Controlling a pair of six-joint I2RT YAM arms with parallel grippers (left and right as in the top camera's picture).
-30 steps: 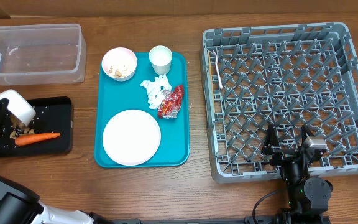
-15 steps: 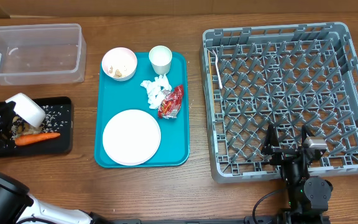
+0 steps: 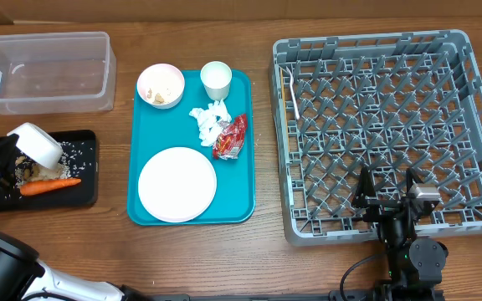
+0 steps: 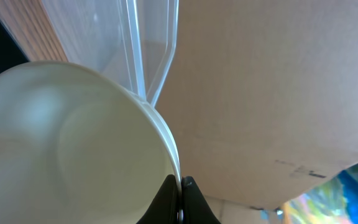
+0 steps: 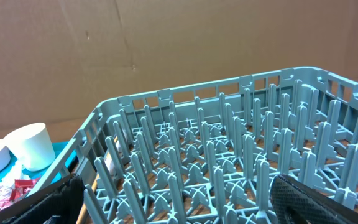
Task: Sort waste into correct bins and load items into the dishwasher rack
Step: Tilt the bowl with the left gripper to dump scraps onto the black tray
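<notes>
The small white bowl is stiff, smooth and light, so it could slip or chip; its rim is the place to grip. Your left gripper pinches that rim, tipping it over the black tray at the left. Your right gripper hangs spread and empty over the rack's near edge.

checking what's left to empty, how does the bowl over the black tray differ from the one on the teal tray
The held bowl is tipped over the black tray; the teal-tray bowl sits upright. The held bowl looks empty; the teal-tray bowl holds beige bits. Both are small, white.
</notes>
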